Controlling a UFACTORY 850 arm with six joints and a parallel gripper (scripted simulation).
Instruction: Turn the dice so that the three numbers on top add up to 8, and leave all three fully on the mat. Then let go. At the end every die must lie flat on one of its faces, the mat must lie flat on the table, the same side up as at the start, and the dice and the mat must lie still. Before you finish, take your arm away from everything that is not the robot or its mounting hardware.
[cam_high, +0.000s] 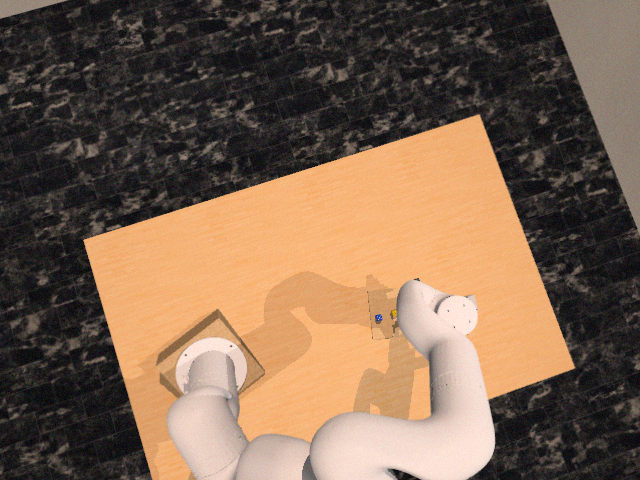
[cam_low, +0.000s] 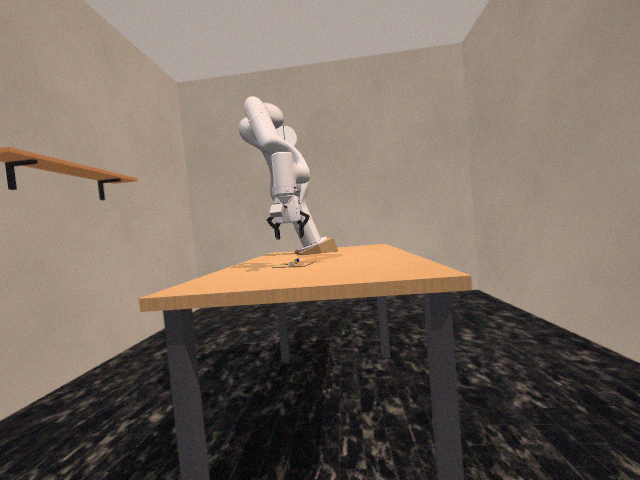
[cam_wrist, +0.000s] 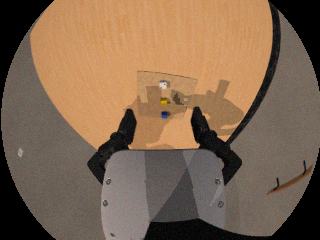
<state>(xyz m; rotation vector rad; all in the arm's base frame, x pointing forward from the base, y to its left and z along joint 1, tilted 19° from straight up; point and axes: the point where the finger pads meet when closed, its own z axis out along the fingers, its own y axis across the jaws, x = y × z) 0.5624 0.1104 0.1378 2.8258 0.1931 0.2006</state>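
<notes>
A thin mat (cam_high: 381, 333) (cam_wrist: 145, 78) lies on the table, its colour close to the wood. A blue die (cam_high: 378, 317) (cam_wrist: 164, 115), a yellow die (cam_high: 393, 313) (cam_wrist: 164, 101) and a white die (cam_wrist: 163, 85) stand on it in a row with gaps between them. The white die is hidden under the arm in the top view. The pips are too small to read. My gripper (cam_low: 289, 236) (cam_wrist: 163, 114) is open wide and empty, well above the mat and dice.
The arm's base stands on a wooden block (cam_high: 253, 367) (cam_low: 331, 244) on the table (cam_high: 289, 217) (cam_low: 361, 268). The arm's shadow falls over the mat and the wood around it. A wall shelf (cam_low: 67, 166) is at the left in the exterior view.
</notes>
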